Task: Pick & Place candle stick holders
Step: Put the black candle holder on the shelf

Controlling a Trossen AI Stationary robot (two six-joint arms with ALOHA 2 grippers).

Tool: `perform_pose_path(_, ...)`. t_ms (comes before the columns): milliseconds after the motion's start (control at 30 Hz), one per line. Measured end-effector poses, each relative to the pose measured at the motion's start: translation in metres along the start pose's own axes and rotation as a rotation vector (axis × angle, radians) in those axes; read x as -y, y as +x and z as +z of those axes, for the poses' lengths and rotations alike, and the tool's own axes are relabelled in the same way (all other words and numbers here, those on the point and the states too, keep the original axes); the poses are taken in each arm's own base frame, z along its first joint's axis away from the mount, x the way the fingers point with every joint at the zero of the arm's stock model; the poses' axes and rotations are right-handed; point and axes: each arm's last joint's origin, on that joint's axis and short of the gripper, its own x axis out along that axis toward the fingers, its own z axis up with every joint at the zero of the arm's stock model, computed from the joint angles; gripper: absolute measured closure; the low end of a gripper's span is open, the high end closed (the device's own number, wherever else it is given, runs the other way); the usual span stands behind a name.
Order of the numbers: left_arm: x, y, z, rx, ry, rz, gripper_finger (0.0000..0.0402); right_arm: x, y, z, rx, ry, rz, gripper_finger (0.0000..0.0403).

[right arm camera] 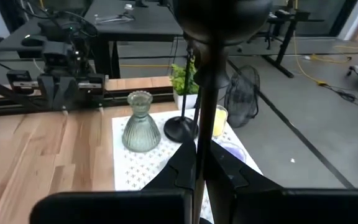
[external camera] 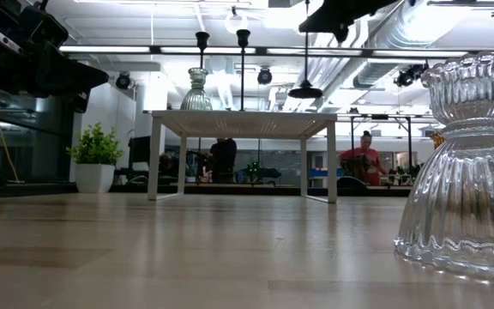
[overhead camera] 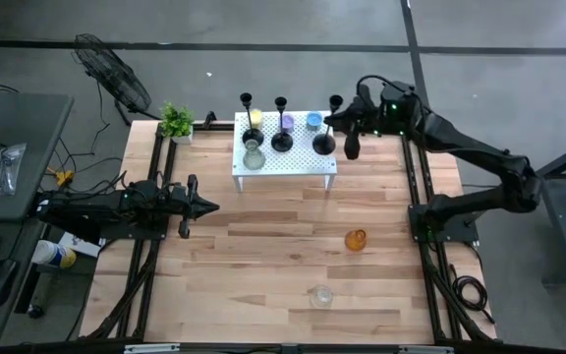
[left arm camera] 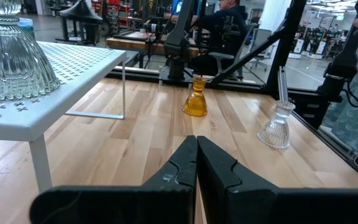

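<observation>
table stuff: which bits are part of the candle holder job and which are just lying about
Job:
black candlesticks, one shut in the right claw
yellow cup
blue cup
pale green cup
amber cup
clear cup
white stand

Lying about:
plant
fan
left claw, shut, waiting

Right arm: extended from its base at the table's right edge toward the far side, elbow bent, wrist above the far right part of the table. Right gripper (right arm camera: 199, 163): fingers closed on the thin stem of a black candlestick (overhead camera: 325, 138), which hangs between them with its round base lifted, as the low view shows. Left arm: folded low at the table's left edge, pointing inward. Left gripper (left arm camera: 196, 163): fingers pressed together, holding nothing.
</observation>
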Motion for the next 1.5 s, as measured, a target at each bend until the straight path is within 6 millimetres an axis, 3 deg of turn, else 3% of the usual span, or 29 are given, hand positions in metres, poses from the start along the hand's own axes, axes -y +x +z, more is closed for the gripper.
perform_pose_path(700, 0.000, 0.000, 0.000, 0.000, 0.000, 0.000, 0.0402, 0.023, 0.051, -0.018, -0.010, 0.056, 0.011, 0.0392)
perform_pose_path(1500, 0.000, 0.000, 0.000, -0.001, 0.000, 0.000, 0.0402, 0.032, 0.068, -0.027, -0.003, 0.079, -0.003, 0.0392)
